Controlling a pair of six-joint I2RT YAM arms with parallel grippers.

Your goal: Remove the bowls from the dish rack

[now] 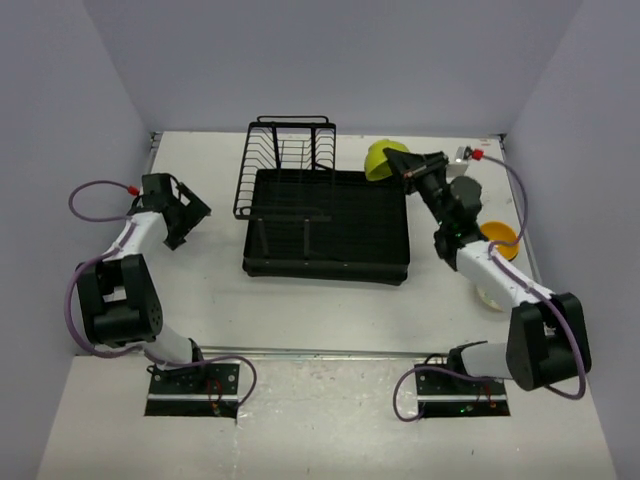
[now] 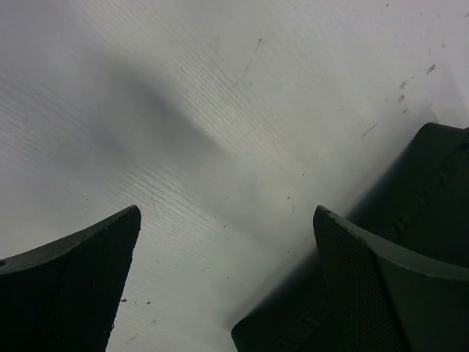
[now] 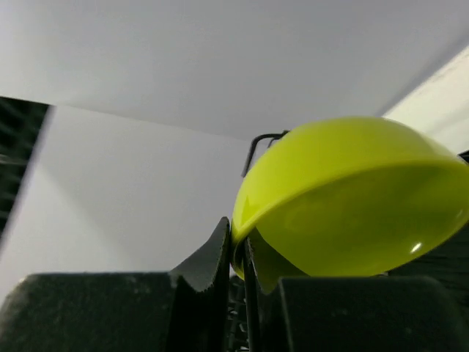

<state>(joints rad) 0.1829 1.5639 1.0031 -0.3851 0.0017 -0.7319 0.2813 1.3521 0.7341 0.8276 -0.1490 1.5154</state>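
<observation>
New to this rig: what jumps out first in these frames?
The yellow-green bowl stands out most: the right arm's jaws are shut on its rim, by the far right corner of the black dish rack at centre. An orange bowl sits on the table at the right, beside that arm; the left arm's jaws hang open over bare table at the left.

The dish rack [image 1: 327, 235] sits mid-table, its wire section [image 1: 288, 160] standing along the back left. At the rack's back right corner is a bowl [image 1: 383, 160], its rim pinched in the right gripper [image 1: 405, 170]. A second bowl [image 1: 499, 237] lies on the table [image 1: 210, 290] right of the rack (well apart from it). A third bowl [image 1: 488, 296] lies nearer the front. The left gripper [image 1: 185, 212], fingers spread, is left of the rack.
</observation>
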